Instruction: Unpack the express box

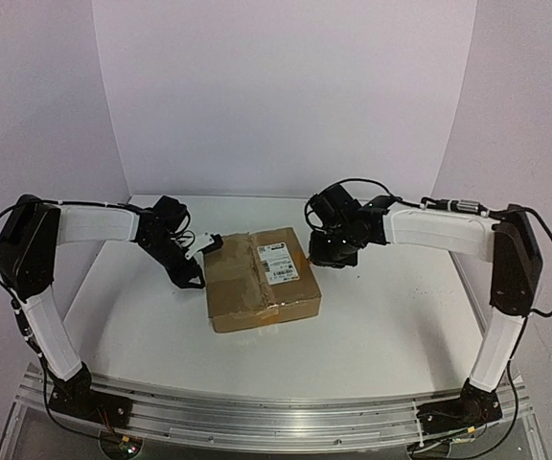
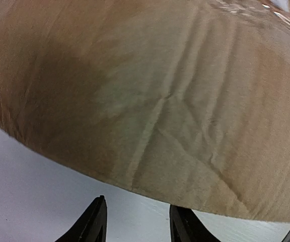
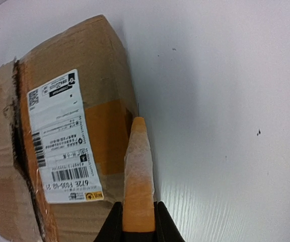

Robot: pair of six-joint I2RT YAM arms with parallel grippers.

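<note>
I see the express box [image 1: 262, 278] sitting mid-way across the table [image 1: 381, 335], label up, between both arms. At its far right edge my right gripper [image 3: 137, 222] pinches an orange tool. My left gripper [image 2: 137, 224] faces the box's left side, fingers spread, nothing between them.

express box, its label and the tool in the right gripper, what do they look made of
The express box: matte brown cardboard, creased, fibres torn along its top seam. Its label: white printed paper, probably adhesive. The tool in the right gripper: seemingly orange plastic, stiff, thick, with a whitish middle part.
</note>
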